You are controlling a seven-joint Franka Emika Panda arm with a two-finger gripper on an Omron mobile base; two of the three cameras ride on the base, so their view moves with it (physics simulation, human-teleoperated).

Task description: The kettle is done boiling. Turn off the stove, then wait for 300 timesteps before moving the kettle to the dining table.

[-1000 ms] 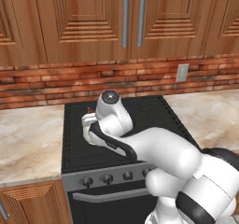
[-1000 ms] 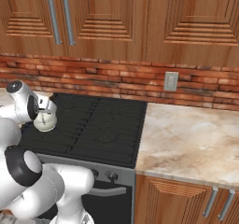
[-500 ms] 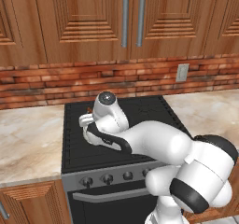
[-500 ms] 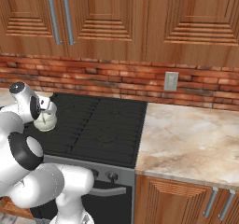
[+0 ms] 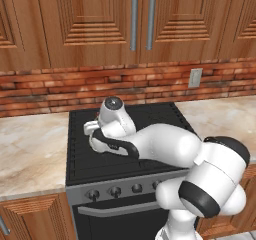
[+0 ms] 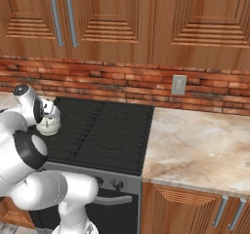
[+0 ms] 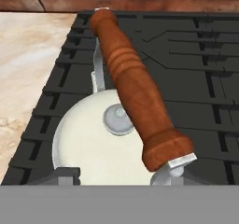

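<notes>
The cream-white kettle [image 6: 48, 126] stands on the left side of the black stove [image 5: 150, 121]. In the hand view I look straight down on the kettle's round lid [image 7: 116, 119] and its reddish-brown wooden handle [image 7: 133, 87], which runs slantwise across the top. My gripper [image 7: 112, 177] hangs just above the kettle, the fingertips [image 7: 63, 175] apart on either side of the body, and the handle's near end lies close to the right one. From the right base view the gripper [image 6: 48, 112] sits directly over the kettle. The dining table is out of view.
A row of round dark knobs [image 5: 115, 190] lines the stove's grey front panel. Beige marbled counters [image 6: 195, 145] flank the stove on both sides, with a brick backsplash [image 5: 150, 81] and wooden cabinets [image 5: 100, 19] behind. My own white arm crosses the stove's front.
My elbow has risen a little while the hand stayed over the kettle, shifting slightly left. The kettle has shifted slightly toward the back.
</notes>
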